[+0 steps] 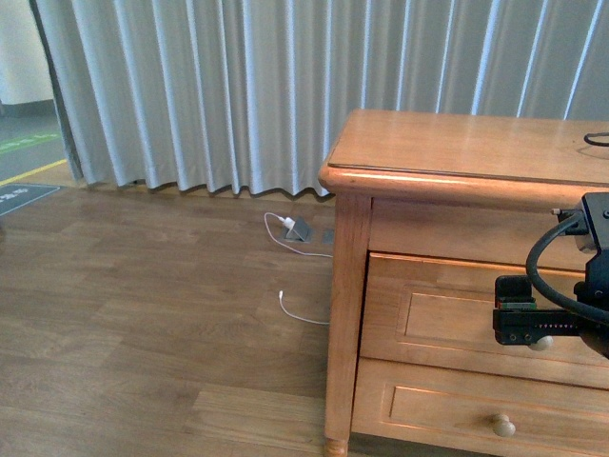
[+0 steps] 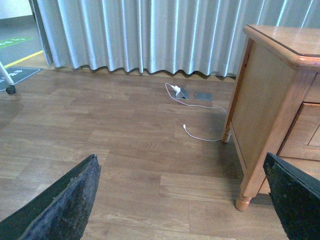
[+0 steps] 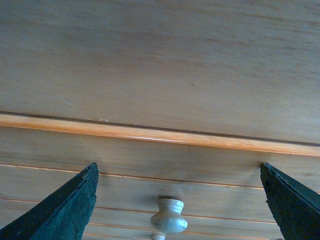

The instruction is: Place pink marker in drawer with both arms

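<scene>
The pink marker is not in any view. The drawer [image 1: 447, 314] is the upper one of the honey-coloured dresser [image 1: 457, 152] and is shut. My right gripper [image 1: 519, 314] is open in front of the drawer front, close to its round pale knob [image 1: 540, 343]. In the right wrist view the knob [image 3: 169, 216] sits between the spread fingers [image 3: 65, 210], with no contact, and the gripper [image 3: 180, 210] is empty. My left gripper [image 2: 182, 200] is open and empty over the wooden floor, to the left of the dresser's front leg [image 2: 244, 200]. It is out of the front view.
A lower drawer front [image 1: 457, 405] with its own knob [image 1: 503, 426] lies below. A white cable [image 1: 300, 309] and a floor socket [image 1: 303, 228] lie on the floor left of the dresser. Grey curtains [image 1: 238, 86] hang behind. A black cable [image 1: 597, 140] rests on the dresser top.
</scene>
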`<act>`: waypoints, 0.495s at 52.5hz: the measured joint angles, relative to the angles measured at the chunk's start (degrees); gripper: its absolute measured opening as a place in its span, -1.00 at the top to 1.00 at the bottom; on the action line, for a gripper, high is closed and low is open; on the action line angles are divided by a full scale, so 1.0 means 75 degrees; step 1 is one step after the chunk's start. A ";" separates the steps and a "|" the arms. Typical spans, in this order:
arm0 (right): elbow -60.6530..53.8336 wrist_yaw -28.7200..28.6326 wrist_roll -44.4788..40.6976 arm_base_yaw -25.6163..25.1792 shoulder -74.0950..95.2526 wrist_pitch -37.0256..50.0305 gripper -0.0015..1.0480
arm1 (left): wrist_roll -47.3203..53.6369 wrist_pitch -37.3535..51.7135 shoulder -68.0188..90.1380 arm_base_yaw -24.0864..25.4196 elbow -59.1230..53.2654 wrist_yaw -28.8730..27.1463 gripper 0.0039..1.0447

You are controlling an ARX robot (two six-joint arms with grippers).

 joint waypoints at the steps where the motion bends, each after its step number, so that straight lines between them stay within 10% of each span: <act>1: 0.0000 -0.0003 0.0012 -0.0003 0.0023 0.0038 -0.84 | 0.0000 0.0000 0.0000 0.0000 0.0000 0.0000 -0.89; 26: 0.0093 0.0009 0.0085 -0.0114 0.0277 0.0239 -0.84 | 0.0000 0.0000 0.0000 0.0000 0.0000 0.0000 -0.89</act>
